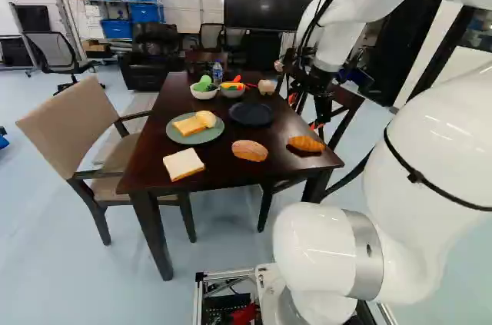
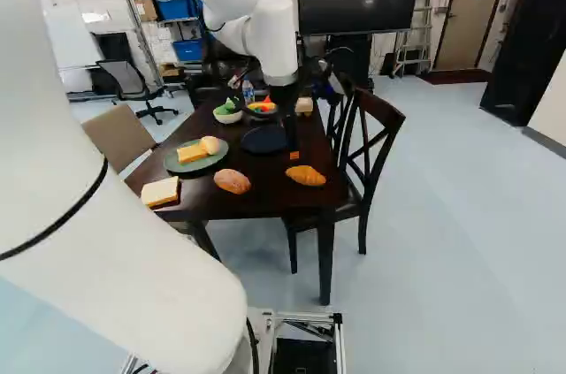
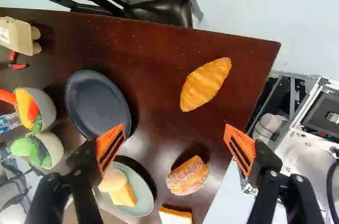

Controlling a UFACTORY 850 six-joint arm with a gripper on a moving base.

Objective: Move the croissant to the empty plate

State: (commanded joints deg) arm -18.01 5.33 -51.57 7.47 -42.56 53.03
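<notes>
**Presently at Approach Step: Align for Pick-Up**

Note that the croissant (image 3: 205,84) lies on the bench (image 3: 148,49), close to the corner and apart from the other food. The tool (image 3: 175,128) is above the bench with nothing in its grasp; its fingers stand wide apart, and the orange pads (image 3: 243,142) touch nothing. The empty plate (image 3: 98,102) is dark and lies farther along the bench, with no food on it.

Treat the step in hand as the approach; pick-up and transfer are both outstanding.

1. Shift the tool toward the croissant, which lies ahead of the gap between the fingers, somewhat off its midline.
2. Rotate the wrist before you descend. The croissant's long axis runs obliquely to the closing line, so a turn should set one pad on each long side.
3. Lower with the fingers spread, then close gently at the thick middle; the piece will probably be light and may roll if pinched near a tip.
4. Lift well above the bench, carry to the empty plate and release over its centre.

CAUTION: Keep the fingers away from the sugared roll (image 3: 188,176) and the green plate (image 3: 140,187), which holds other bread beside the empty plate.
</notes>
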